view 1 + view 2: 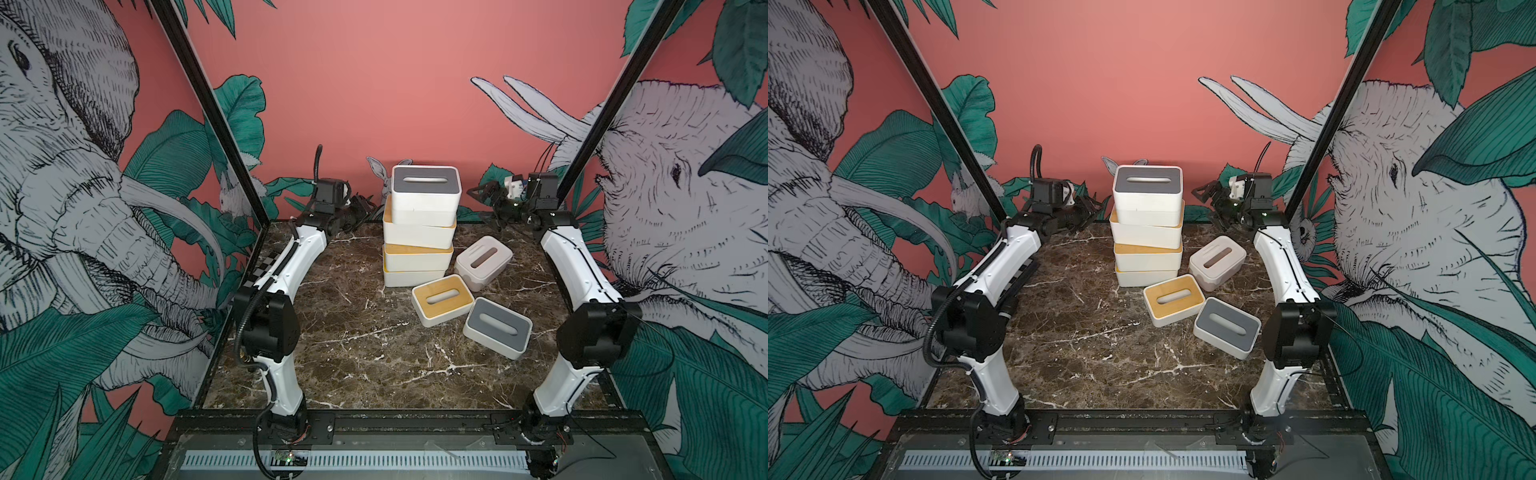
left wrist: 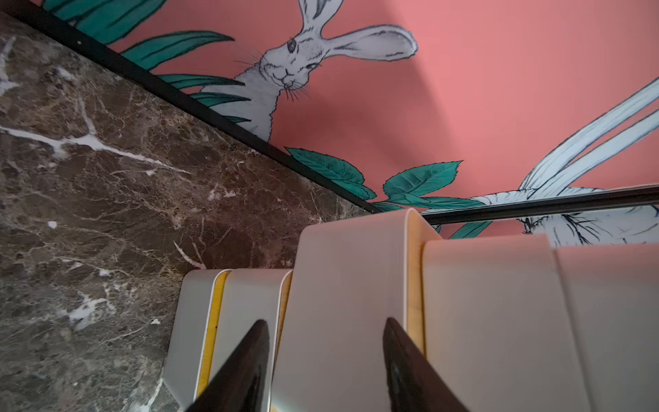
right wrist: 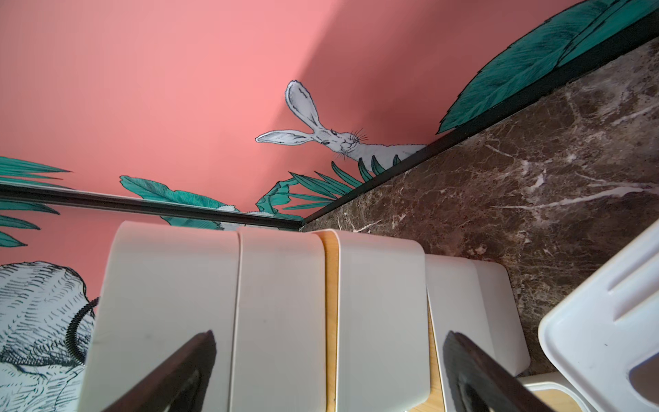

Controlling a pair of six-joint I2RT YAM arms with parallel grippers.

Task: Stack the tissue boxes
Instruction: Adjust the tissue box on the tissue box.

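Five tissue boxes (image 1: 417,237) stand stacked at the back middle of the counter (image 1: 353,353) — a grey-lidded box (image 1: 424,187) on top of another, skewed over three bamboo-lidded ones; three more lie loose near the stack's foot: a pale-lidded box (image 1: 484,257), a bamboo-lidded box (image 1: 424,291), a second grey box (image 1: 511,320); our left end effector (image 2: 325,321) faces one flank, jaws parted, gripping nothing; our right end effector (image 3: 330,335) gapes wide at the opposite flank — we judge both placed to square the leaning pile.
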